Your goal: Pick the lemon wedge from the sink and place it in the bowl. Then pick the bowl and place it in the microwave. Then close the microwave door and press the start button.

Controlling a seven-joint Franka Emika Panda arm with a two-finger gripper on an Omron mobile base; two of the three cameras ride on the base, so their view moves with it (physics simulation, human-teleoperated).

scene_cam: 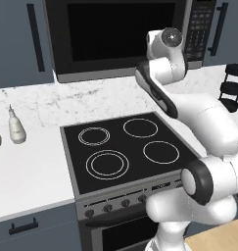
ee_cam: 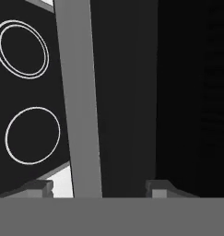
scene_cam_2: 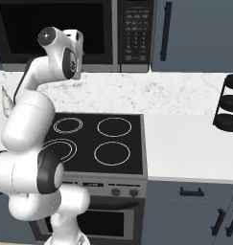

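My hand [ee_cam: 98,188] hangs spread and grasping nothing, fingertips [ee_cam: 38,188] apart, just before the closed microwave door [scene_cam: 115,34]. The microwave [scene_cam_2: 65,31] sits at twelve o'clock above the stovetop [scene_cam: 125,149]; its keypad seems, perhaps, at three o'clock.

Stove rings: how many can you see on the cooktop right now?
4 on the cooktop: back left, back right, front left, front right. None look hidden.
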